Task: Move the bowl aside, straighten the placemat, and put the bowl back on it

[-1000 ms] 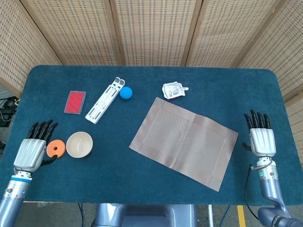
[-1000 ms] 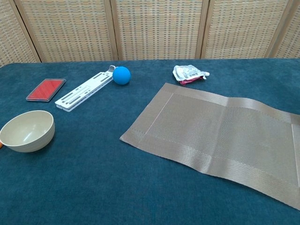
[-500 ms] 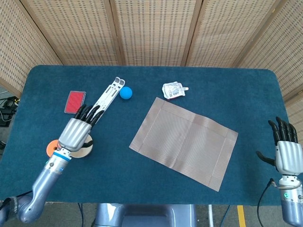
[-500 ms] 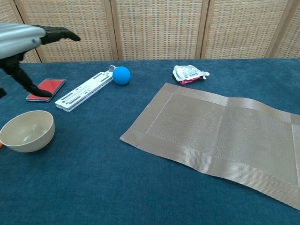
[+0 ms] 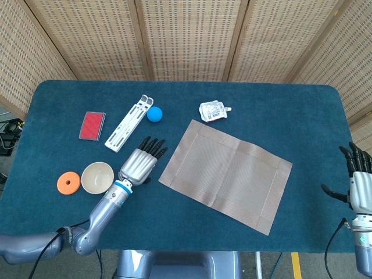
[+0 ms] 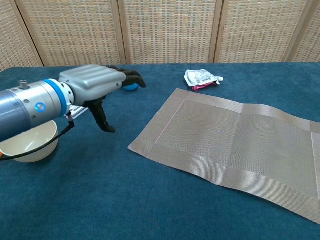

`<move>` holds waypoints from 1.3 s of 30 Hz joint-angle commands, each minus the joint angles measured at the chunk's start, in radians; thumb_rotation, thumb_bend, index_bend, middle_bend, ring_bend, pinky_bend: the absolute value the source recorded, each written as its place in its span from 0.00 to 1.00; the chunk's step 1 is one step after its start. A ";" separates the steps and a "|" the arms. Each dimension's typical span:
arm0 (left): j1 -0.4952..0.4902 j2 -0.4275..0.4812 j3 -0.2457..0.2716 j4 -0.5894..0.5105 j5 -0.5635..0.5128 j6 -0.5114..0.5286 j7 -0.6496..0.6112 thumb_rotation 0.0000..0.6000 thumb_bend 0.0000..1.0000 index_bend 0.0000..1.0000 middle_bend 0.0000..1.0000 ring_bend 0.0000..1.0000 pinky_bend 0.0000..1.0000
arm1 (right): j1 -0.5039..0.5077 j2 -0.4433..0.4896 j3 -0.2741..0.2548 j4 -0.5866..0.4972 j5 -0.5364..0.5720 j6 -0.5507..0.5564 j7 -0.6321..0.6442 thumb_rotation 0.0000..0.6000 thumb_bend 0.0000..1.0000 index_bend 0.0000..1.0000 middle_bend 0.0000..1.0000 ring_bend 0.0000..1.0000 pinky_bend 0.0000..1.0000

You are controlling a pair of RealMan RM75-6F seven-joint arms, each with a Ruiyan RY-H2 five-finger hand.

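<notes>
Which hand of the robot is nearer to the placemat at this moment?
Left. The left hand hovers open just beside the placemat, off its near-left corner. The right hand is at the table's far right edge, well away from the placemat.

Counter [image 5: 325,116], blue cloth. On it: placemat [image 5: 226,173] skewed, right of centre; bowl [image 5: 97,177] and orange disc [image 5: 68,182] near left edge; red case [image 5: 92,125], white rack [image 5: 129,122], blue ball [image 5: 154,114], pouch [image 5: 213,110] toward far edge.
</notes>
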 commanded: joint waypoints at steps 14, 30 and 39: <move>-0.113 -0.162 0.054 0.222 -0.104 -0.068 0.001 1.00 0.07 0.23 0.00 0.00 0.00 | 0.005 0.006 0.017 0.014 0.026 -0.028 0.047 1.00 0.23 0.14 0.00 0.00 0.00; -0.133 -0.225 0.080 0.344 -0.033 -0.068 -0.100 1.00 0.18 0.28 0.00 0.00 0.00 | 0.005 0.004 0.021 0.013 0.025 -0.027 0.062 1.00 0.23 0.14 0.00 0.00 0.00; -0.127 -0.260 0.090 0.407 0.029 -0.062 -0.179 1.00 0.36 0.32 0.00 0.00 0.00 | 0.005 0.001 0.022 0.015 0.026 -0.028 0.067 1.00 0.23 0.14 0.00 0.00 0.00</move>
